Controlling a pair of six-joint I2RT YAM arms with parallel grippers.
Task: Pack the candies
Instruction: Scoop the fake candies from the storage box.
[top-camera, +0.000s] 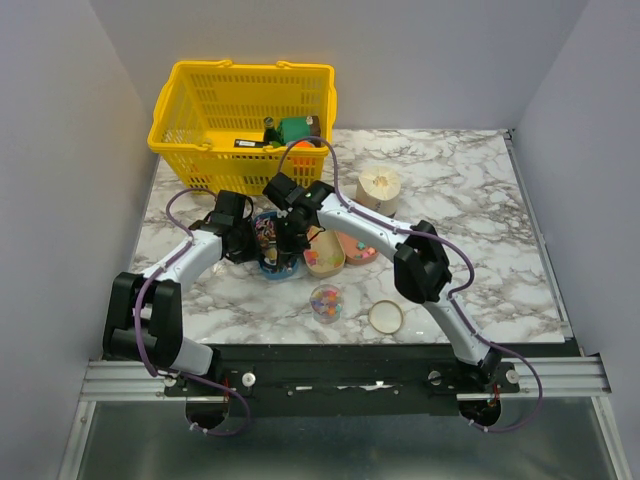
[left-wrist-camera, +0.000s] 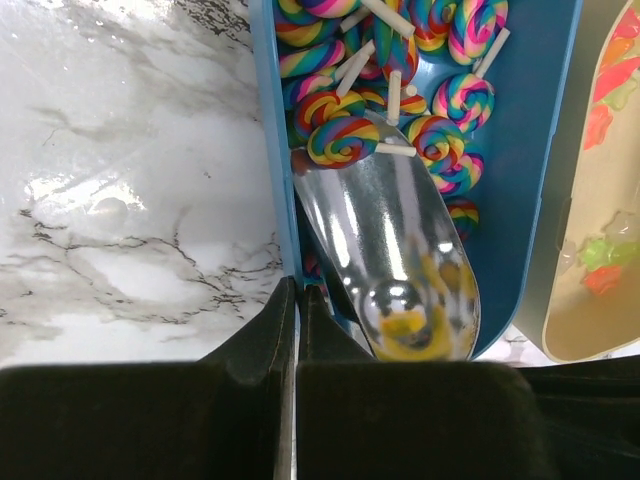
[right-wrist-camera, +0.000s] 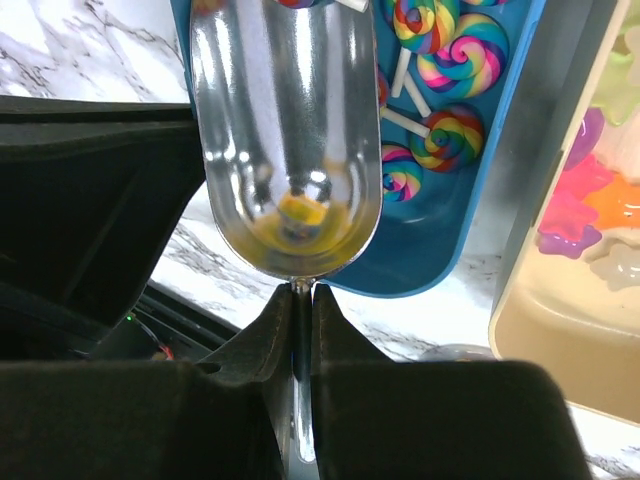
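From above, both arms reach in over a blue oval plastic tray (top-camera: 275, 272) on the marble table (top-camera: 470, 230), full of rainbow-swirl lollipops (top-camera: 266, 232). The left gripper (top-camera: 243, 238) sits at the tray's left rim and the right gripper (top-camera: 290, 245) hangs over its middle. Nearer the bases stands a small clear cup (top-camera: 339, 306) holding a few tiny multicoloured candies (top-camera: 325, 300). Its round lid (top-camera: 385, 317) lies just beside it, left off, I judge, so that more can go in. A yellow plastic basket (top-camera: 200, 120) stands at the far left corner.

In the left wrist view, the left fingers are pressed together right where the blue wall runs in between them, so they appear to pinch the rim — probably to keep the tray from sliding while it is dug into. A shiny metal scoop (left-wrist-camera: 385, 230) lies tilted inside, its lip tucked under one lollipop. A yellow patch in its bowl may be a sweet or a reflection; I cannot tell which.

In the right wrist view, the right fingers are clamped on the scoop's thin handle. The bowl points away into the lollipops, low and shallow — a pose suited to pushing under them. To the right, a tan oval tray (right-wrist-camera: 560, 380) holds jelly sweets (right-wrist-camera: 580, 200)
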